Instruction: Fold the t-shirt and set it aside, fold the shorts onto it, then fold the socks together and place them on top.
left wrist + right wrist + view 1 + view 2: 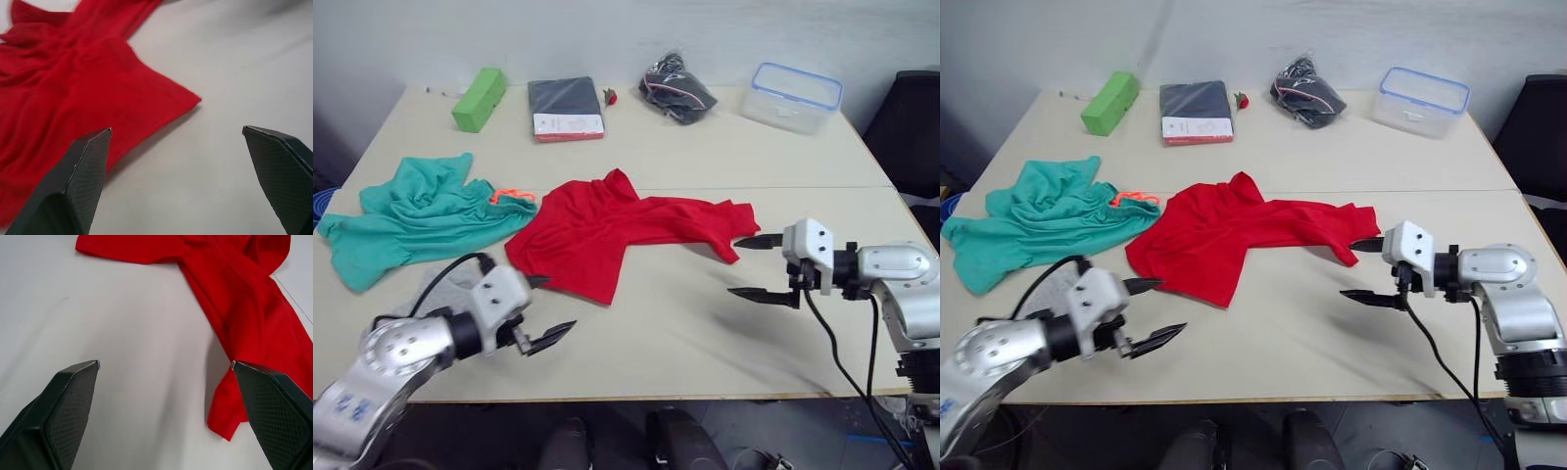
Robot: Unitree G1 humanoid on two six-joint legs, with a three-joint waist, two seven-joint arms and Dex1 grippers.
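- My left hand (540, 311) hovers low over the table (705, 333), fingers spread wide with nothing between them, just off the near corner of the t-shirt (607, 230).
- My right hand (759, 266) is out at the t-shirt's right end, also wide open and empty, one fingertip right by the sleeve tip, the other over bare table.
- A bit of pale grey fabric peeks out beside my left arm, nearer me than the t-shirt; those look like the socks (450, 284), mostly hidden.
- The t-shirt lies crumpled in the middle of the table, red, unfolded, one sleeve trailing toward my right hand.
- The shorts (421, 215) lie in a teal heap left of the t-shirt, touching its edge, orange drawstring (509, 196) showing where the two meet.
- Beyond the t-shirt along the far edge: a green box (478, 98), a dark flat packet (566, 108), a black bundle (677, 90) in a clear wrap, and a clear tub (795, 96) with a blue rim.
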